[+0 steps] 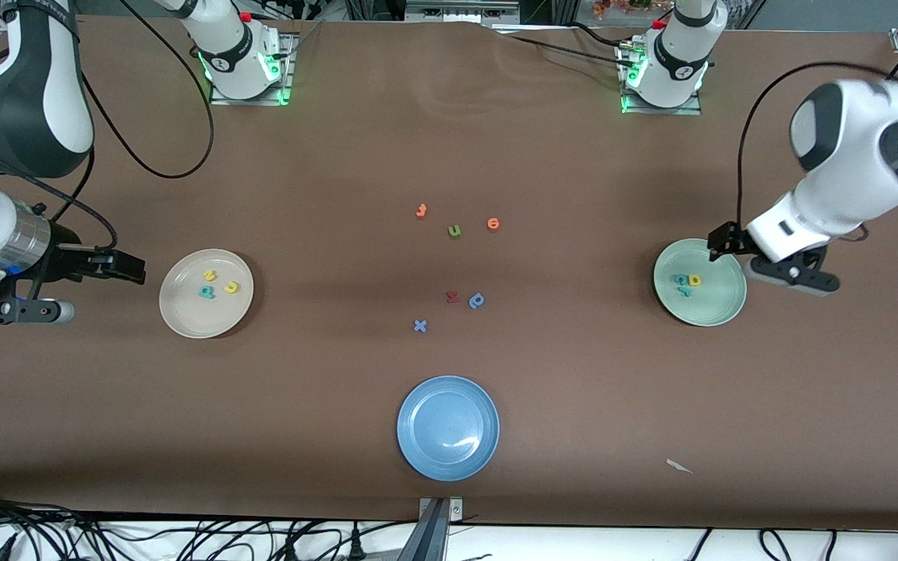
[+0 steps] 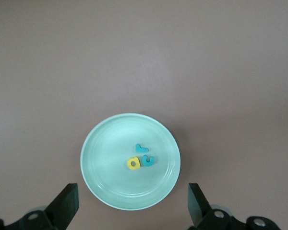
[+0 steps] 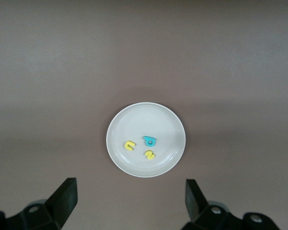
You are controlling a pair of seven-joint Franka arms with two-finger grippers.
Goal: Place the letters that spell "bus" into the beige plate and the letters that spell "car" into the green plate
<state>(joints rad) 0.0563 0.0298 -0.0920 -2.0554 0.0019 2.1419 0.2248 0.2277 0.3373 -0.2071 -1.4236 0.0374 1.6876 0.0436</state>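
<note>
The beige plate (image 1: 184, 312) lies toward the right arm's end of the table. In it are a teal "b" (image 3: 149, 141), a yellow "u" (image 3: 129, 145) and a yellow "s" (image 3: 150, 155). My right gripper (image 1: 125, 266) hangs open and empty beside that plate (image 3: 134, 120), and its fingers (image 3: 67, 196) hold nothing. The green plate (image 1: 710, 308) lies toward the left arm's end. It holds a teal "c" (image 2: 148, 160), a yellow "a" (image 2: 133, 163) and a thin teal "r" (image 2: 141, 148). My left gripper (image 1: 723, 243) is open and empty over the rim of this plate (image 2: 110, 143).
A blue plate (image 1: 447, 427) sits nearest the front camera, mid-table. Loose letters lie in the middle: two orange ones (image 1: 421, 210) (image 1: 493, 224), a green "u" (image 1: 454, 231), a red one (image 1: 452, 297), a blue "p" (image 1: 477, 301) and a blue "x" (image 1: 419, 326).
</note>
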